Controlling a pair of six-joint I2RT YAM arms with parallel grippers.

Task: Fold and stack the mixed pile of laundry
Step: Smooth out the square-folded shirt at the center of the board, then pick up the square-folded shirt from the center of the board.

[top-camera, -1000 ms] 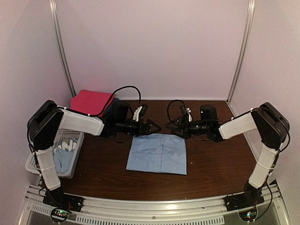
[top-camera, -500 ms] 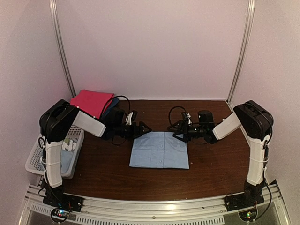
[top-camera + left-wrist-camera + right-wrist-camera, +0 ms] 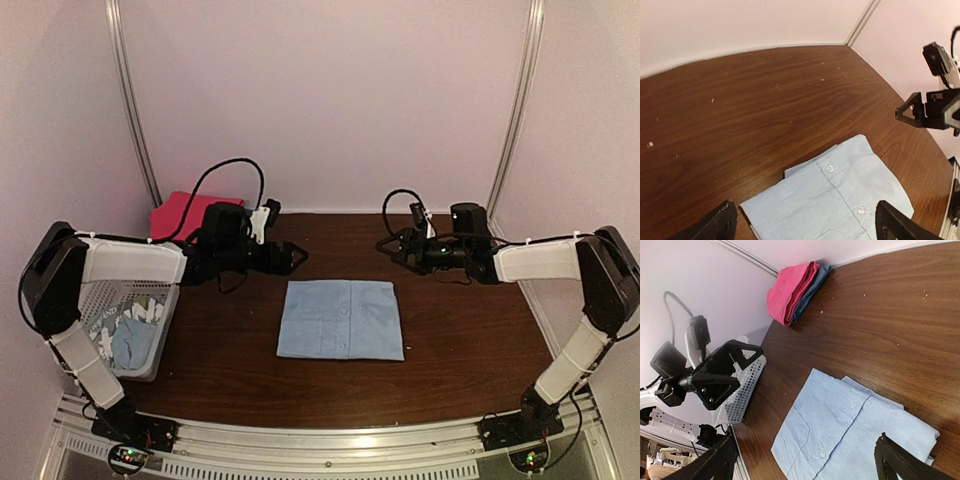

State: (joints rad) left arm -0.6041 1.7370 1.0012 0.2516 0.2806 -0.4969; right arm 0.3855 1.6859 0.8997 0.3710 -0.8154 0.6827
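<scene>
Folded blue shirt (image 3: 850, 437) on wooden table (image 3: 880, 325)

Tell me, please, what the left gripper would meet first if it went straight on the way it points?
Probably the bare table beyond the folded blue shirt: the left gripper seems tilted slightly down. The right gripper sits off to one side, though depth is unclear.

light blue shirt (image 3: 341, 319), folded flat, table centre
</scene>
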